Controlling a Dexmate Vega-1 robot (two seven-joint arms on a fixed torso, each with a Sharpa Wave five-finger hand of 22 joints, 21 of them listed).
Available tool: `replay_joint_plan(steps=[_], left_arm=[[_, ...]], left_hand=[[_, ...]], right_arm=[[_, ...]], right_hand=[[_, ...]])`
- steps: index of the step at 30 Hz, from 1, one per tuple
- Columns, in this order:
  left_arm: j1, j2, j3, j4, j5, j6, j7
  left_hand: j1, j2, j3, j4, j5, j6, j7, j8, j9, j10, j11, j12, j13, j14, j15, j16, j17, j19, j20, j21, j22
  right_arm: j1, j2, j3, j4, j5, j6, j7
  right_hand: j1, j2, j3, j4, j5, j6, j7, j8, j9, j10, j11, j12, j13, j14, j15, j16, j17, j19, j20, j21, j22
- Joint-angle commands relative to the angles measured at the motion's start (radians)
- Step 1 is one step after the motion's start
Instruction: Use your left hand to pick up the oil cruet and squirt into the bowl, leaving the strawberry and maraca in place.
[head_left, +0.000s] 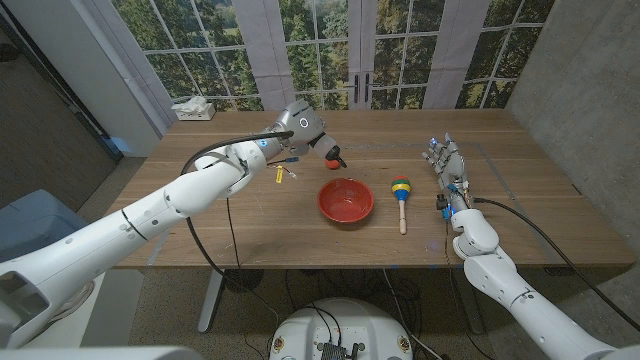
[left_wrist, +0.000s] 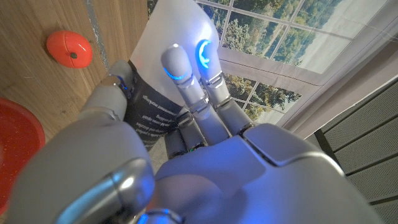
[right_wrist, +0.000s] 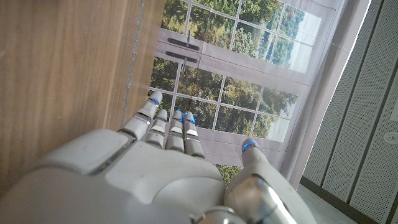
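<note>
Left hand (head_left: 300, 128) fingers (left_wrist: 186, 78) wrap the cruet (left_wrist: 152, 115), held above the table, behind and slightly left of the bowl (head_left: 346, 200). Cruet's long axis tilts, dark tip (head_left: 336, 160) pointing down-right toward the bowl. Strawberry (left_wrist: 69, 49) lies just beyond. Maraca (head_left: 401, 193) right of bowl. Right hand (head_left: 447, 165) spread, holding nothing.
</note>
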Motion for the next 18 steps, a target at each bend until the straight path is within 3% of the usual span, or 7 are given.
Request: replay_joint_plan(steps=[1,4,8,11,14,18], left_arm=[[0.003,0.011,0.015,0.028,0.047,0.026,0.102],[0.002,0.009,0.02,0.028,0.063,0.032,0.084],[-0.001,0.004,0.025,0.025,0.082,0.036,0.053],[-0.002,0.003,0.03,0.026,0.102,0.042,0.048],[-0.002,0.004,0.032,0.023,0.106,0.043,0.048],[0.0,0.008,0.033,0.017,0.115,0.043,0.047]], left_hand=[[0.046,0.105,0.268,0.256,-0.033,0.044,0.033,-0.01,0.254,0.286,-0.026,-0.005,0.414,-0.01,-0.007,-0.136,-0.16,-0.036,-0.118,0.025,-0.001],[0.066,0.122,0.274,0.239,-0.076,0.022,0.037,-0.069,0.166,0.206,-0.028,-0.169,0.289,-0.071,-0.012,-0.277,-0.278,-0.086,-0.116,0.065,-0.044],[0.045,0.118,0.288,0.257,-0.108,-0.064,0.028,-0.17,0.068,0.085,-0.028,-0.304,0.196,-0.093,-0.014,-0.39,-0.353,-0.13,-0.111,0.089,-0.104],[0.025,0.112,0.301,0.26,-0.117,-0.126,0.005,-0.248,0.024,-0.014,-0.035,-0.338,0.149,-0.103,-0.014,-0.428,-0.35,-0.15,-0.111,0.094,-0.139],[0.012,0.11,0.301,0.256,-0.125,-0.186,0.0,-0.309,-0.004,-0.106,-0.034,-0.35,0.115,-0.108,-0.014,-0.45,-0.341,-0.153,-0.111,0.102,-0.16],[0.0,0.112,0.301,0.254,-0.13,-0.236,-0.007,-0.357,-0.025,-0.187,-0.034,-0.351,0.087,-0.115,-0.014,-0.469,-0.334,-0.159,-0.11,0.103,-0.177]], right_arm=[[-0.003,-0.003,0.001,-0.004,-0.001,0.0,0.0],[-0.005,-0.004,0.002,-0.005,-0.002,0.001,0.001],[-0.009,-0.004,0.004,-0.008,0.004,0.001,0.001],[-0.012,-0.005,0.005,-0.011,0.0,0.001,-0.003],[-0.014,-0.006,0.007,-0.012,0.002,0.003,-0.003],[-0.015,-0.007,0.007,-0.012,0.006,0.003,0.002]], right_hand=[[-0.012,0.011,0.002,-0.008,0.001,0.007,-0.002,0.001,0.002,0.005,-0.004,-0.003,0.004,0.009,0.005,0.0,0.0,0.007,0.0,-0.001,0.004],[-0.012,0.011,0.002,-0.008,0.001,0.007,-0.002,0.001,0.002,0.004,-0.004,-0.003,0.004,0.01,0.005,0.0,0.0,0.007,0.001,-0.002,0.004],[-0.013,0.01,0.002,-0.009,0.001,0.006,-0.002,0.0,0.002,0.004,-0.004,-0.003,0.004,0.011,0.007,0.0,0.0,0.008,0.002,-0.003,0.004],[-0.013,0.01,0.002,-0.009,0.001,0.006,-0.003,0.0,0.002,0.004,-0.003,-0.003,0.004,0.01,0.006,-0.001,0.0,0.008,0.002,-0.004,0.004],[-0.013,0.01,0.001,-0.009,0.001,0.006,-0.005,0.0,0.002,0.004,-0.002,-0.003,0.004,0.01,0.006,-0.001,0.0,0.009,0.003,-0.006,0.005],[-0.014,0.009,0.001,-0.01,0.001,0.005,-0.005,0.0,0.002,0.005,-0.004,-0.003,0.004,0.011,0.007,-0.001,0.0,0.01,0.003,-0.007,0.005]])
